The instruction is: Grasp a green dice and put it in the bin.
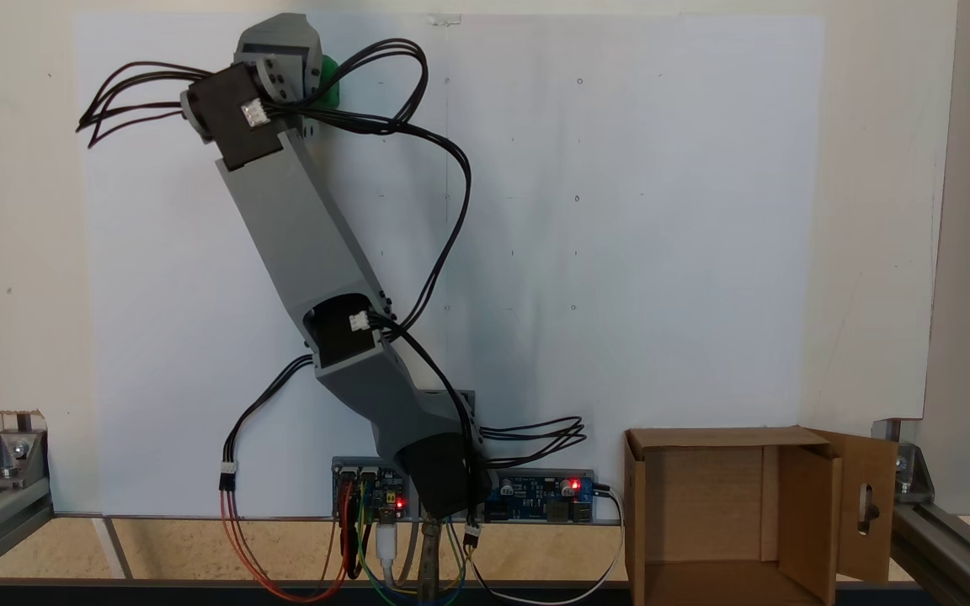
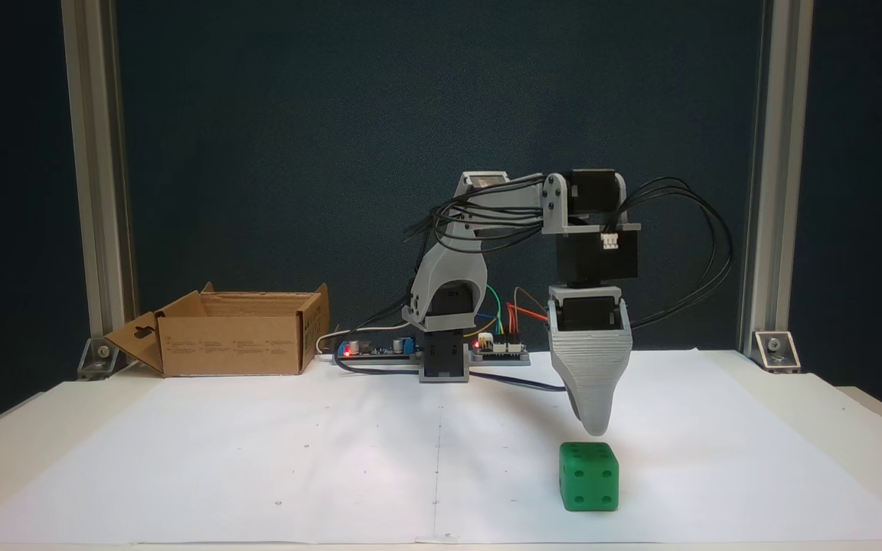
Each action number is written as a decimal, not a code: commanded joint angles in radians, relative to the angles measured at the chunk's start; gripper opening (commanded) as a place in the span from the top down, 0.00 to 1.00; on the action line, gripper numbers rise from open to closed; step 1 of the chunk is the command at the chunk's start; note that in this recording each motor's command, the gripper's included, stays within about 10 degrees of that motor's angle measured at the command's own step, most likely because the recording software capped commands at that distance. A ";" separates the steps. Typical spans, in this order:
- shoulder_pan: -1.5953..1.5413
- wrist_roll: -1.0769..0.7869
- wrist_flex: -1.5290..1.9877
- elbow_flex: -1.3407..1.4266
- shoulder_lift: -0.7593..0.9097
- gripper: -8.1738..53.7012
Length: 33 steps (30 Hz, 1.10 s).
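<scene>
So the green dice (image 2: 589, 476) is a chunky bright green cube with rounded edges and sunken pips in the same colour, four of them on the face toward the camera. It sits on the white paper sheet (image 2: 257, 451), at the right in a fixed view. The gripper (image 2: 592, 428) hangs right above it, tip pointing down, not touching. Only one jaw shows, so can't tell if it's apart or together. The bin (image 2: 234, 337), a brown cardboard box, sits well off to the left.

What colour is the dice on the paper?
Bright green dice, pips the same green; clearest in the front fixed view.
</scene>
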 commanded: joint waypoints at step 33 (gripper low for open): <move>0.020 0.071 -0.075 -0.061 -0.126 0.29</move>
